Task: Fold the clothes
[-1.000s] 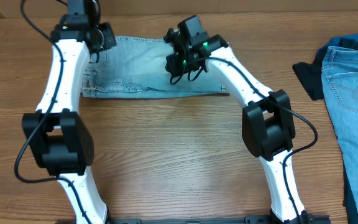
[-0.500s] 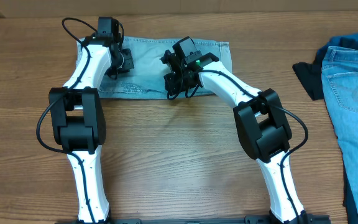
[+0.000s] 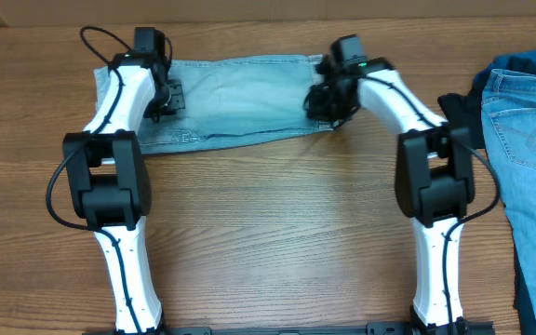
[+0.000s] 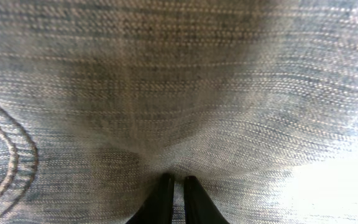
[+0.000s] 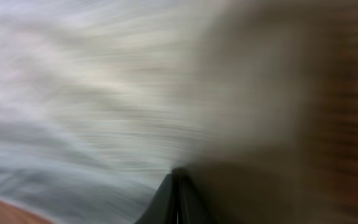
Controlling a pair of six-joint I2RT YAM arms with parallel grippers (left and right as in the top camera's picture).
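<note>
Pale blue denim shorts (image 3: 240, 98) lie in a flat, folded strip across the far side of the table. My left gripper (image 3: 164, 97) rests on their left part. In the left wrist view it (image 4: 177, 182) presses on the denim (image 4: 179, 74) with shut fingers, next to a stitched pocket seam (image 4: 14, 162). My right gripper (image 3: 329, 100) sits at the right end of the shorts. The right wrist view is blurred: its fingers (image 5: 176, 175) are pressed together, with pale cloth (image 5: 73, 93) to the left and brown table (image 5: 347, 124) to the right. No cloth shows between them.
A heap of other clothes lies at the right edge: light-blue jeans (image 3: 529, 140), a darker blue piece (image 3: 529, 63) and a black garment (image 3: 459, 116). Bare wooden table (image 3: 268, 233) stretches in front of the shorts, between the two arm bases.
My right gripper has swept from the middle of the shorts to their right end. The shorts have shifted a little to the left and lie smoother. The left gripper has come down onto the shorts.
</note>
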